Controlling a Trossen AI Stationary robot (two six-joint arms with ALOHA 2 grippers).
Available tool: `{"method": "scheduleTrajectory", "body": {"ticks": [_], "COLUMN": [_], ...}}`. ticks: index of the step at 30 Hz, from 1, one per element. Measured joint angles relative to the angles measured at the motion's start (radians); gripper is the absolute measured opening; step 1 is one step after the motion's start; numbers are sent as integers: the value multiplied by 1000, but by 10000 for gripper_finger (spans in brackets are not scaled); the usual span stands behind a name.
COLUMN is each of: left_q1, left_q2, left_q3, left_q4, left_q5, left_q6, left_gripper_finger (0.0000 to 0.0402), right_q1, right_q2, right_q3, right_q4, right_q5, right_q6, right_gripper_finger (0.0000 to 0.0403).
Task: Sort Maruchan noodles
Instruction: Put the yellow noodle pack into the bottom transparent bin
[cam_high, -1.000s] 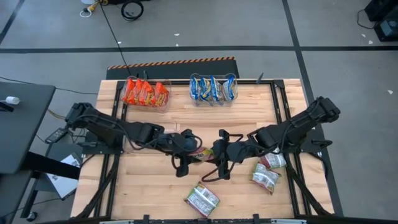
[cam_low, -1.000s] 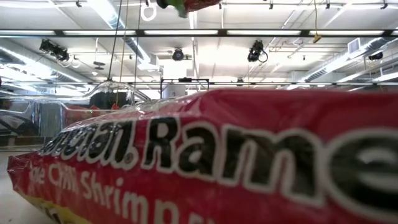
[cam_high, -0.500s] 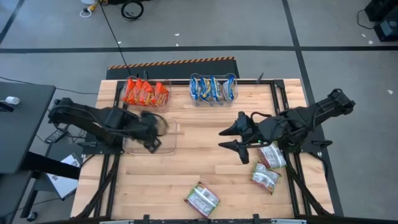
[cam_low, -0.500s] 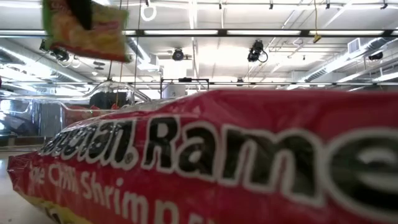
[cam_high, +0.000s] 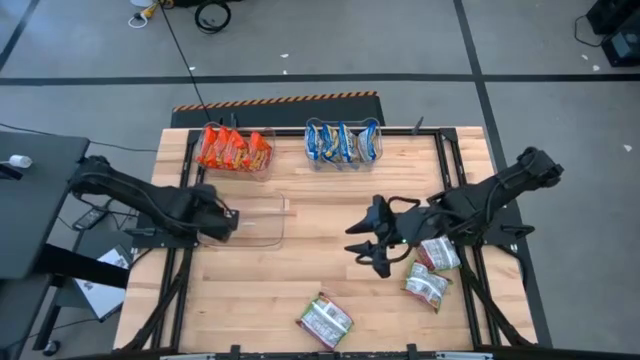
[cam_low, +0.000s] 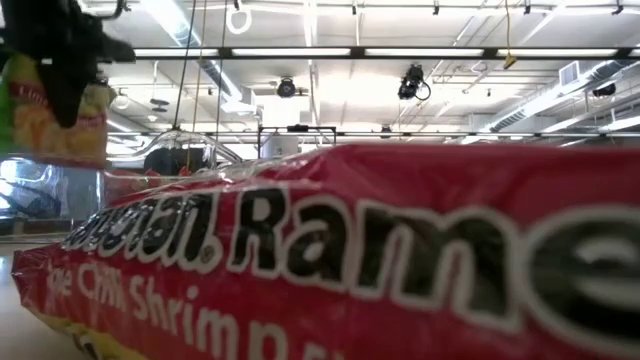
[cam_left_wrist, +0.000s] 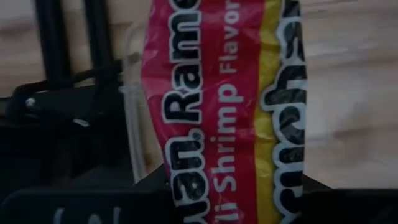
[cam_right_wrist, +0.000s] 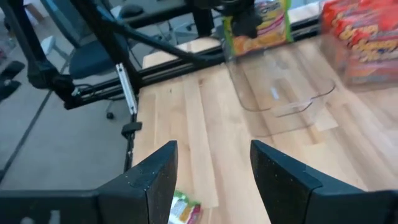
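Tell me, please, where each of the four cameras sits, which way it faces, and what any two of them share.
High view: overhead, straight down on the table; both arms show.
Low view: at table-top height, facing a red ramen packet close up.
Left wrist view: on the left arm, facing the held packet.
Right wrist view: on the right arm, past the open right gripper toward the clear bin.
Shared: the left gripper and its held packet appear in both wrist views.

Light wooden tabletop on a black frame. Three clear plastic bins: two along the far edge, a third nearer the middle. Black-and-yellow hazard strip behind the table. Grey floor (cables lying loose). Office chair beside the frame.
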Motion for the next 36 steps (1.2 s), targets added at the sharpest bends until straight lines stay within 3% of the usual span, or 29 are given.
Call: {"method": "scheduleTrajectory", "body": {"ticks": [12, 25, 32, 36], "left_q1": [1, 94, 98, 101], "left_q2": [2, 2, 46, 91], "left_q3": [-207, -205, -221, -225], "left_q4": [187, 256, 260, 268], "left_q5": [7, 7, -24, 5], "left_q6": [-134, -80, -185, -163], "left_gripper_finger": [106, 110, 106, 106], "right_q1": [0, 0, 0, 4], "right_q2": [25, 25, 25, 25], "right_q3": [-1, -1, -1, -1], "right_q4": [6, 18, 16, 12], "right_q5": [-30, -33, -34, -34], "right_q6": [42, 48, 63, 63], "right_gripper_finger": [207, 206, 206, 206]}}
